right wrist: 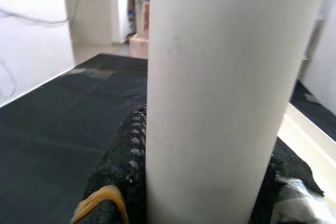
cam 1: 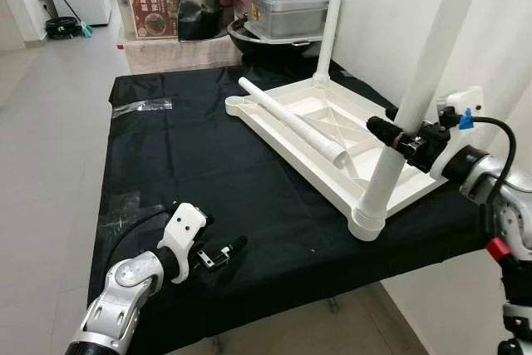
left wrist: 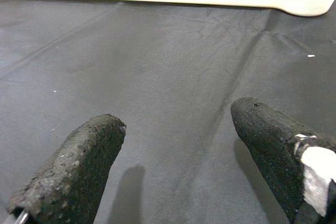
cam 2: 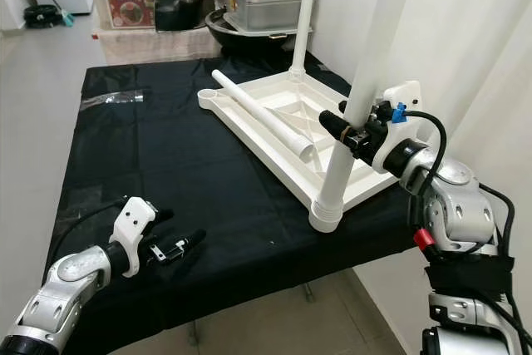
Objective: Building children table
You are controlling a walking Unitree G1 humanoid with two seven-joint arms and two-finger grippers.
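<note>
1. Two white legs stand upright from the upturned tabletop (cam 1: pixel 378 174), which lies underside-up on the black cloth (cam 1: pixel 191 172) toward the robot's right.
2. One standing leg, the near leg (cam 1: pixel 416 97), rises from the socket at the tabletop's near corner. Its long axis runs close to vertical, leaning slightly so that its upper end tips away to the right and out of the top of the frame.
3. The far leg (cam 1: pixel 329 27) stands at the tabletop's far corner, also near vertical.
4. A third leg, the loose leg (cam 1: pixel 291 120), lies flat across the tabletop. Its long axis runs diagonally from the far left corner toward the near right, with its open end pointing at the near leg.
5. The right gripper (cam 1: pixel 399 136) is clamped around the near leg partway up; in the right wrist view a black finger presses each side of the white tube.
6. The left gripper (cam 1: pixel 224 253) rests low over the cloth at the near left, well apart from the tabletop. Its fingers (left wrist: pixel 84 166) are spread with nothing between them.
7. A strip of clear tape is stuck on the cloth's far left.
</note>
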